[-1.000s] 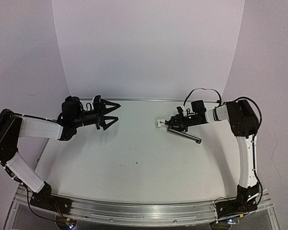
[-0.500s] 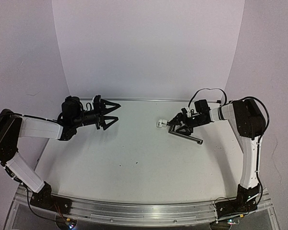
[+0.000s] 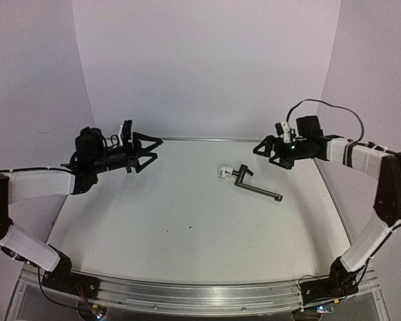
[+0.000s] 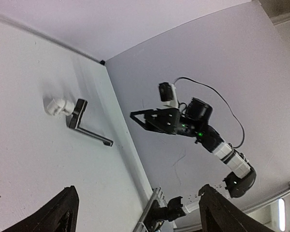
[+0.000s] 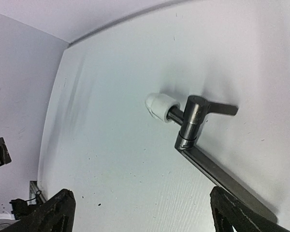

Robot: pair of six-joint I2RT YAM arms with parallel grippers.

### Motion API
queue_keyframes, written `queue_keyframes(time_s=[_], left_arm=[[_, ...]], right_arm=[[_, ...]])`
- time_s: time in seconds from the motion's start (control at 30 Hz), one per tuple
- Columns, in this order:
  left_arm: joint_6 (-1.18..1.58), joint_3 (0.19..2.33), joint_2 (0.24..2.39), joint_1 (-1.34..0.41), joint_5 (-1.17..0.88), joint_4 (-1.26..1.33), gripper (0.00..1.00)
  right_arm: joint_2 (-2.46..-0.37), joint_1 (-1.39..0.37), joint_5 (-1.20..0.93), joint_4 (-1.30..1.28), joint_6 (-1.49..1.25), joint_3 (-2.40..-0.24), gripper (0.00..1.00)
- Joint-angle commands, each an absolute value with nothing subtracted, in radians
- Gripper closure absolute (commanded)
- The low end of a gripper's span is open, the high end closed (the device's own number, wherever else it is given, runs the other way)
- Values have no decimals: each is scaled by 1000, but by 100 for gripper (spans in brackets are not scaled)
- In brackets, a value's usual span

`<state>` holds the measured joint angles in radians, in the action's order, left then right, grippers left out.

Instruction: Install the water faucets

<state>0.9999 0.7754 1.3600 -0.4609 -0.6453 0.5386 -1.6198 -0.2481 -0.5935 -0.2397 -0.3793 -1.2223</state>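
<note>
Right now the faucet spout [image 3: 255,186] is lying flat on the counter [image 3: 187,227], right of centre, with the white fitting [image 3: 223,172] sitting on the stub at its crossbar end, so the two parts are looking joined, though how firmly cannot be told. Nothing is gripping them. The right fingers [image 5: 50,212] are standing wide and empty, hanging in the air just beyond the spout's far side and pointing toward the middle. From that pose, the right arm is probably finishing with the faucet, not reaching for it. The left fingers [image 4: 58,212] are also spread wide and holding nothing, hovering well apart from the parts over the left rear of the counter, likely parked there to keep the middle free. The long leg of the spout is pointing toward the right edge of the counter but stopping short of it, with bare surface lying all around. Open room is stretching between the two arms and toward the near rail [image 3: 187,294], so either arm should be able to come in from above without crowding the other.
</note>
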Motion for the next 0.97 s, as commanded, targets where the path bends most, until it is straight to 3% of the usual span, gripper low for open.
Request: queue_keyframes(time_s=[0.0, 0.2, 0.43, 0.93], left_arm=[[660, 851, 1118, -465, -408, 363, 10], [437, 868, 868, -465, -143, 255, 5], [293, 929, 695, -465, -12, 160, 3], [236, 1006, 643, -465, 75, 42, 2]], right_arm=[[-1331, -245, -336, -354, -258, -1204, 2], [-1068, -245, -249, -400, -184, -1245, 2], [-917, -245, -169, -413, -153, -1314, 2], [-825, -245, -189, -368, -150, -1264, 2]])
